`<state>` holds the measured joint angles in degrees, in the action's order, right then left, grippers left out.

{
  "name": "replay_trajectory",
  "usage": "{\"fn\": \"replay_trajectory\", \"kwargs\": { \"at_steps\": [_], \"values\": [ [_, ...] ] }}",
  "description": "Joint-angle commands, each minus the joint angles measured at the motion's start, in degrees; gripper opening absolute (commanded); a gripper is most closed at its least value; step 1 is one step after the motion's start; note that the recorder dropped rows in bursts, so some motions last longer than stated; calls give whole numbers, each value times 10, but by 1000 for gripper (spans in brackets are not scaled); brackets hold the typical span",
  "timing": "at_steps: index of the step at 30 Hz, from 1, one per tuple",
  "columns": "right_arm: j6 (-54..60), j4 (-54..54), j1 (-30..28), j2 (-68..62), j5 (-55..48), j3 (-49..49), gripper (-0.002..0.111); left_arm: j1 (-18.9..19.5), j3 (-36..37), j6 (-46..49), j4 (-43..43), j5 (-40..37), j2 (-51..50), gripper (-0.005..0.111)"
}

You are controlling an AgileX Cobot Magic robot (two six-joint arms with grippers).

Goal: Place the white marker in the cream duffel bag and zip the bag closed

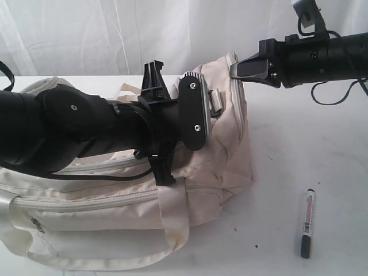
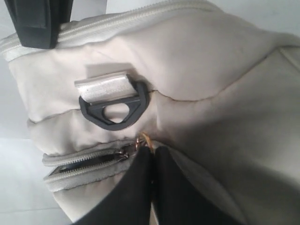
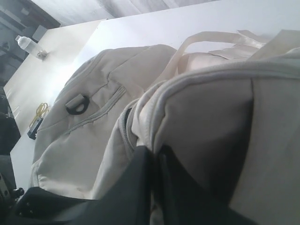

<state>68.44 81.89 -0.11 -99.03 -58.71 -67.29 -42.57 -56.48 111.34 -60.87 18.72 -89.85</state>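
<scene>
White table, left claw pinching zipper pull of cream duffel bag, right claw clamping its end

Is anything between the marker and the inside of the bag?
Yes. The marker lies on the table beside the bag; the zip shows only a narrow slit by the pull the left hand pinches, and that arm lies across the bag's top.

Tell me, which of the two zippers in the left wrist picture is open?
The zipper beside the shut left gripper, just past the black strap ring: a dark gap shows between its teeth. The other zipper is closed.
</scene>
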Motion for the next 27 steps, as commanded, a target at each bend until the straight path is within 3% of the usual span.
{"fn": "replay_trajectory", "kwargs": {
  "at_steps": [1, 8, 13, 16, 21, 27],
  "values": [
    [8, 24, -6, 6, -16, 0, 0, -1, -2, 1, -14, 10, 1, 0],
    [7, 24, -6, 6, -15, 0, 0, -23, -2, 15, -83, 11, 20, 0],
    [7, 27, -6, 6, -14, 0, 0, -40, -2, 68, -203, 16, 43, 0],
    [7, 27, -6, 6, -12, 0, 0, -54, -2, 96, -275, 50, 53, 0],
    [7, 28, -6, 6, -1, 0, 0, -85, -2, 96, -315, 114, 67, 0],
    [7, 33, -6, 6, 36, 0, 0, -130, -2, 96, -391, 130, 75, 0]
  ]
}}
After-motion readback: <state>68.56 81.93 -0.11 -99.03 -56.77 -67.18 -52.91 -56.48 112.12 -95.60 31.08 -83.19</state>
